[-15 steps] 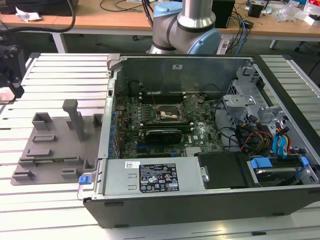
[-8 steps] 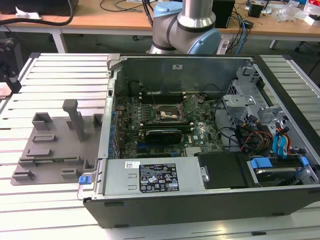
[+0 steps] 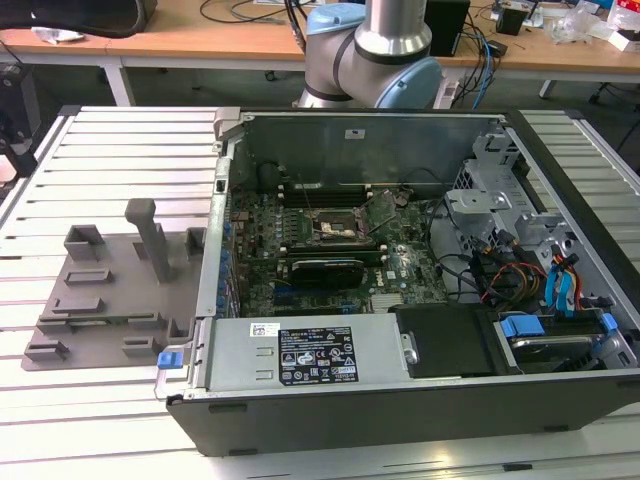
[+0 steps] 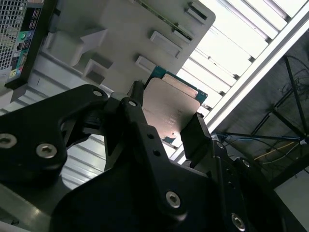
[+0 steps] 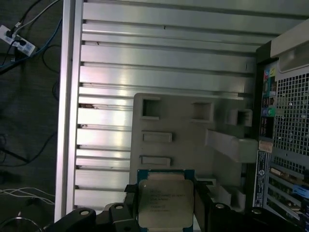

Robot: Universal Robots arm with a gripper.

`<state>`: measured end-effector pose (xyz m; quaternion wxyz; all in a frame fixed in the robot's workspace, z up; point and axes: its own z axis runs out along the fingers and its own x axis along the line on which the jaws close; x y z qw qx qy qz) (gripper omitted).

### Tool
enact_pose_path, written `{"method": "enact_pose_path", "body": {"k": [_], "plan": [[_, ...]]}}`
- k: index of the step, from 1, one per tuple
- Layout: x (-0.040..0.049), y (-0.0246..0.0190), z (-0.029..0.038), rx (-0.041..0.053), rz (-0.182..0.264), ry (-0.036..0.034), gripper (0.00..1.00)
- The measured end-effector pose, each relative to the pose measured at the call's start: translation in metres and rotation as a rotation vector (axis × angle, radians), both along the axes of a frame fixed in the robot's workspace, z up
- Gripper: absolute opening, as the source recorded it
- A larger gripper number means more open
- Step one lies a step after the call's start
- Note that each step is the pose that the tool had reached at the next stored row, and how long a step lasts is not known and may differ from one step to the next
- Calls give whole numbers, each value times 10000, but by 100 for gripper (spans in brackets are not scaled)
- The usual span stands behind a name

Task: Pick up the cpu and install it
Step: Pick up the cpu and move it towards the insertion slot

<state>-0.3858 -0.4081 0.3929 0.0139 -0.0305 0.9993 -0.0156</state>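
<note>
In both wrist views my gripper [image 5: 165, 191] is shut on the cpu [image 5: 165, 207], a flat square chip with a shiny silver top and a thin green rim. A black finger [image 4: 136, 99] presses one edge and another finger [image 4: 195, 129] the opposite edge. The cpu [image 4: 170, 107] hangs in the gripper [image 4: 166, 115] above the near edge of the grey fixture tray [image 5: 193, 140]. In the exterior view the motherboard socket [image 3: 335, 228] lies open inside the computer case [image 3: 400, 260], to the exterior view's right of the tray [image 3: 110, 290].
The tray and case rest on a slatted aluminium table [image 3: 120, 160]. The tray carries raised posts [image 3: 152, 235] and blocks. Memory slots, a card [image 3: 325, 270], cables and drive cages [image 3: 500, 210] surround the socket. The arm's base [image 3: 375, 60] stands behind the case. Cables [image 5: 19, 38] lie on the floor.
</note>
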Motion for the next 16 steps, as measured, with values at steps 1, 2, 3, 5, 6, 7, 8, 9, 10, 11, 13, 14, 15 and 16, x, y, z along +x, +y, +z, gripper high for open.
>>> {"method": "enact_pose_path", "body": {"k": [1, 2, 3, 5, 6, 7, 8, 9, 10, 11, 13, 14, 15, 16], "plan": [[0, 0, 21, 0, 0, 1, 55], [0, 1, 68, -1, 0, 1, 55], [0, 2, 108, 0, 0, 0, 55], [0, 2, 114, 1, 0, -2, 55], [0, 3, 116, 1, 0, -1, 55], [0, 3, 117, 0, 0, -1, 55], [0, 2, 118, 0, 0, 0, 55], [0, 3, 119, 0, 0, 0, 55], [0, 2, 120, 0, 0, 1, 55], [14, 6, 121, -2, -1, 2, 55], [68, 17, 120, 0, 0, 2, 55], [146, 27, 118, 0, 0, 0, 55], [231, 32, 116, -1, 1, 2, 55], [277, 34, 113, 0, 0, 4, 55]]}}
